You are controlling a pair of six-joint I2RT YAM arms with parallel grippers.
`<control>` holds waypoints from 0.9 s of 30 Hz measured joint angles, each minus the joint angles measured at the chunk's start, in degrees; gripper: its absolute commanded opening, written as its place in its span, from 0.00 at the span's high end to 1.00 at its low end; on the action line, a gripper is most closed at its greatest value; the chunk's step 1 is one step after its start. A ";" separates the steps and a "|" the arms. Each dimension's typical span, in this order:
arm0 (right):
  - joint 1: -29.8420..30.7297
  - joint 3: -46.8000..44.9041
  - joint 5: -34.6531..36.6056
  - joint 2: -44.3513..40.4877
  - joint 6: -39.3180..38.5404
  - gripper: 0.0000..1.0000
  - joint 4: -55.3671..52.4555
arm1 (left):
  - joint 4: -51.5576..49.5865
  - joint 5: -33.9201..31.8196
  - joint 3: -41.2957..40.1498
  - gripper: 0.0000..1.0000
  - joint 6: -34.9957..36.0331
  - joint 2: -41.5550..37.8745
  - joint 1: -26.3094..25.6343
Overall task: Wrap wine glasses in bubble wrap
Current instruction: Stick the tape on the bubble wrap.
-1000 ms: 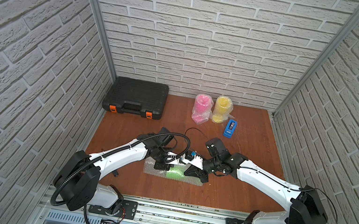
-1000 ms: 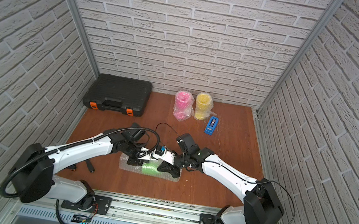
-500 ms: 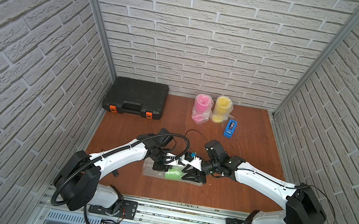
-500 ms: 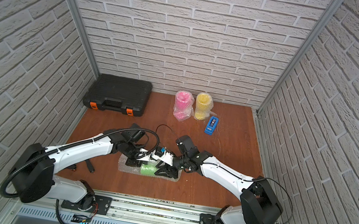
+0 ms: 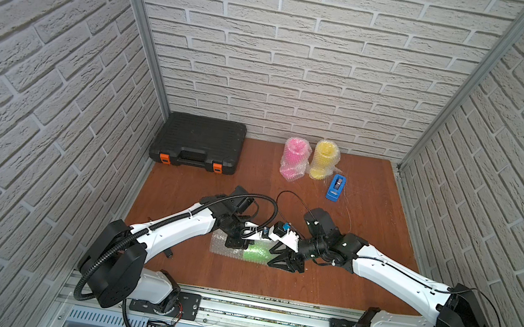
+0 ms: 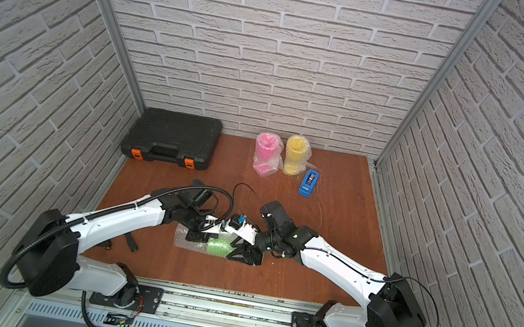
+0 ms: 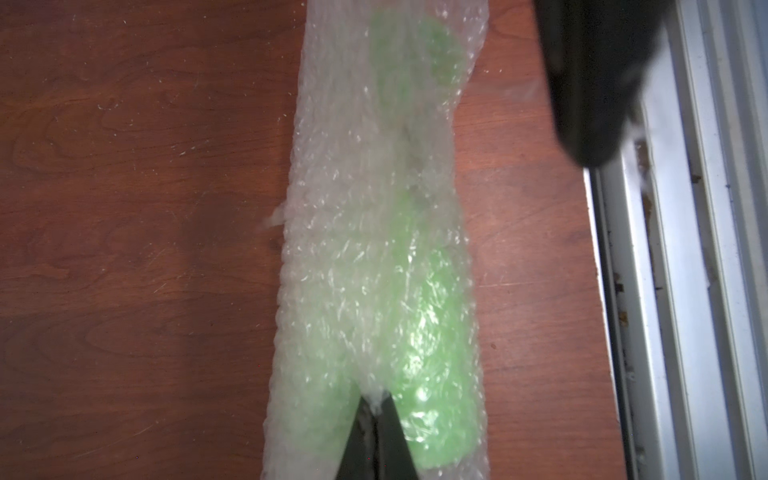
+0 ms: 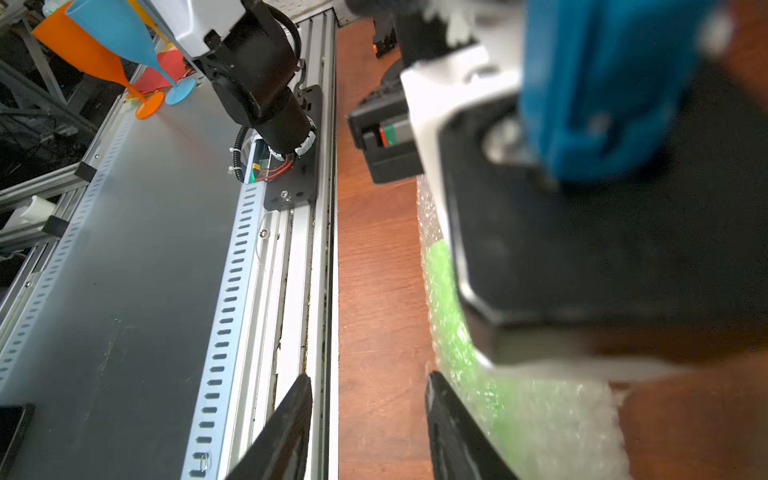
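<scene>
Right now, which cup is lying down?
The green cup, on its side in bubble wrap at the front. The pink cup and yellow cup stand upright at the back.

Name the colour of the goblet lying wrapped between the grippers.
The goblet is lime green under the bubble wrap; clearest in the left wrist view.

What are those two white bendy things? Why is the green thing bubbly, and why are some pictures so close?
They are two robot arms at a table. Two pictures look down from above; two come from cameras on the arms' wrists, so they look close. A green wine glass lies on its side in bubble wrap. The left tool is pinched shut on that wrap; the right tool is open beside it. At the back stand a pink glass and a yellow glass, both wrapped, near a blue tape dispenser and a black case.
</scene>
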 measured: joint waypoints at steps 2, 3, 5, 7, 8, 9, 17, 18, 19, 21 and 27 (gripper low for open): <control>0.00 -1.86 0.42 -0.13 2.78 0.47 1.36 | -0.02 -0.07 0.00 0.98 0.00 0.00 0.00; 0.00 -2.51 0.42 -0.22 4.13 0.43 2.27 | -0.04 -0.20 0.00 0.98 -0.02 0.00 0.00; 0.00 -3.32 0.44 -0.44 6.69 0.43 4.57 | 0.04 -0.20 0.00 0.98 -0.11 0.00 0.00; 0.00 -4.28 0.55 -0.55 8.83 0.43 7.17 | 0.13 -0.20 0.00 0.98 -0.20 0.00 0.00; 0.00 -4.96 0.76 -0.63 9.94 0.43 8.57 | 0.15 -0.24 0.00 0.98 -0.22 0.00 0.00; 0.00 -5.84 1.42 -0.85 11.04 0.42 10.14 | 0.15 -0.28 0.00 0.98 -0.24 0.02 0.00; 0.00 -11.58 7.04 -1.88 16.98 0.34 14.16 | 0.26 -0.24 0.02 0.98 -0.22 0.04 0.00; 0.00 -12.02 7.28 -1.88 17.75 0.33 14.38 | 0.26 -0.22 0.02 0.98 -0.22 0.04 0.00; 0.00 -12.39 7.52 -1.88 18.29 0.32 14.64 | 0.28 -0.24 0.02 0.98 -0.22 0.04 0.00; 0.00 -12.83 8.11 -1.95 19.23 0.26 15.06 | 0.33 -0.22 0.02 0.98 -0.22 0.04 0.00; 0.00 -13.90 8.46 -4.70 20.74 0.24 15.32 | 0.44 -0.24 0.04 0.98 -0.22 0.04 0.00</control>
